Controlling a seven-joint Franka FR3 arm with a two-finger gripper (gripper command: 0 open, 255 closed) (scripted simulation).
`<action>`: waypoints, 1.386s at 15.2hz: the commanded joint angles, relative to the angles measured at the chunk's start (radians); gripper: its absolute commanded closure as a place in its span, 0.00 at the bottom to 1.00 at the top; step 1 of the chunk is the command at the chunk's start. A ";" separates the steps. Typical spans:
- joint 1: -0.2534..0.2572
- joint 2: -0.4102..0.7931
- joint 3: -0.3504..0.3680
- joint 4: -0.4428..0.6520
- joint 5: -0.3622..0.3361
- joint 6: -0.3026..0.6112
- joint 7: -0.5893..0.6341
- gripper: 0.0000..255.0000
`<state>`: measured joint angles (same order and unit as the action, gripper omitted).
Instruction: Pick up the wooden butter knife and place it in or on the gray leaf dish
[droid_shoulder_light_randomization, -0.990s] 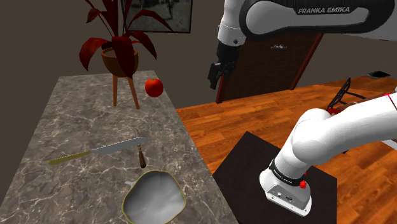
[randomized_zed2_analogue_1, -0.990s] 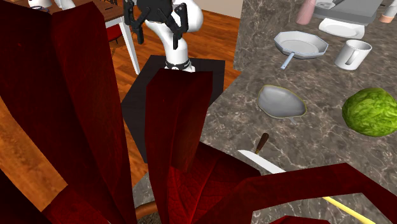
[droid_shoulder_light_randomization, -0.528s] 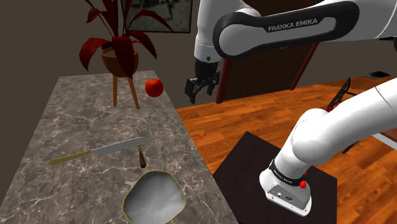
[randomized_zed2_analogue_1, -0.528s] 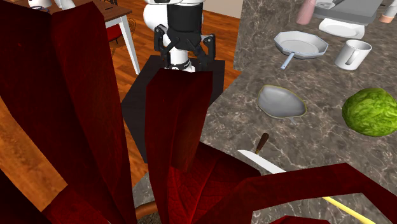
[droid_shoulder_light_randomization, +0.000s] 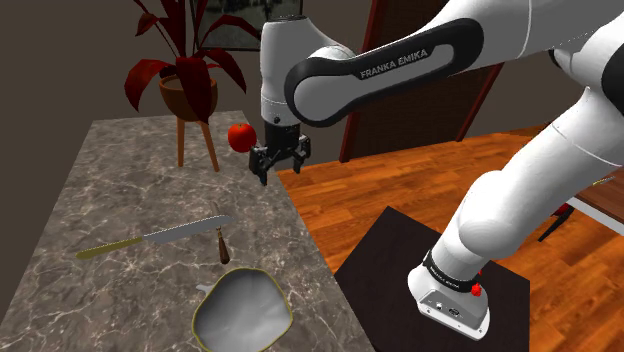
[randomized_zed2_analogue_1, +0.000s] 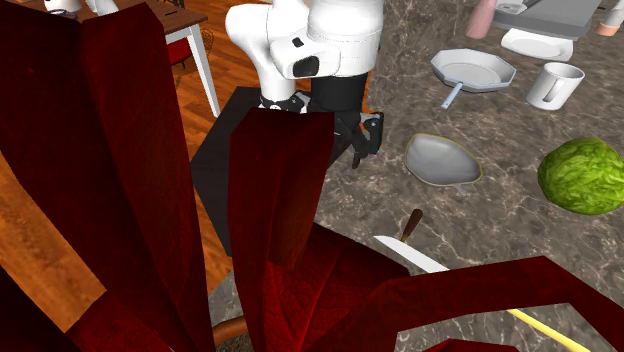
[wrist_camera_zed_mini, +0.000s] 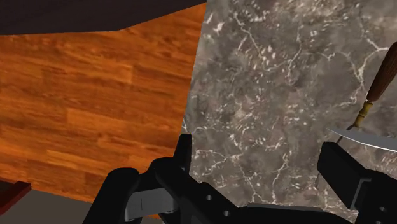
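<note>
The butter knife (droid_shoulder_light_randomization: 222, 247) lies on the marble table (droid_shoulder_light_randomization: 120, 190), its brown wooden handle pointing toward the gray leaf dish (droid_shoulder_light_randomization: 240, 312). Its front end meets a long silver blade. The same handle (randomized_zed2_analogue_1: 411, 223) lies a short way from the dish (randomized_zed2_analogue_1: 440, 160) in the second exterior view. My gripper (droid_shoulder_light_randomization: 279, 164) hangs open and empty over the table's edge, well above and beyond the knife. A red leaf partly hides the gripper (randomized_zed2_analogue_1: 362, 146). From the wrist, the handle (wrist_camera_zed_mini: 382, 70) sits off to the side of my gripper (wrist_camera_zed_mini: 264, 172), past one fingertip (wrist_camera_zed_mini: 347, 178).
A yellow-handled knife (droid_shoulder_light_randomization: 150, 238) lies beside the butter knife. A red apple (droid_shoulder_light_randomization: 241, 137) and a red-leaved potted plant (droid_shoulder_light_randomization: 188, 90) stand behind the gripper. A lettuce (randomized_zed2_analogue_1: 585, 175), pan (randomized_zed2_analogue_1: 472, 68) and mug (randomized_zed2_analogue_1: 555, 85) sit past the dish. Wooden floor (droid_shoulder_light_randomization: 400, 190) lies off the table's edge.
The arm has swung toward the shoulder view's left and come lower, from over the wooden floor to the table's edge. The fingers stayed open. Nothing on the table moved.
</note>
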<state>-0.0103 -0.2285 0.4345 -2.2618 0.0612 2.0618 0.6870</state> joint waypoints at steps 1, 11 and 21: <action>-0.002 0.079 0.032 0.047 -0.022 0.025 0.083 0.00; 0.071 0.508 0.069 0.350 -0.209 0.088 0.458 0.00; 0.124 0.662 0.034 0.411 -0.277 0.165 0.548 0.00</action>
<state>0.1118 0.4244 0.4720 -1.8413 -0.2099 2.2093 1.2311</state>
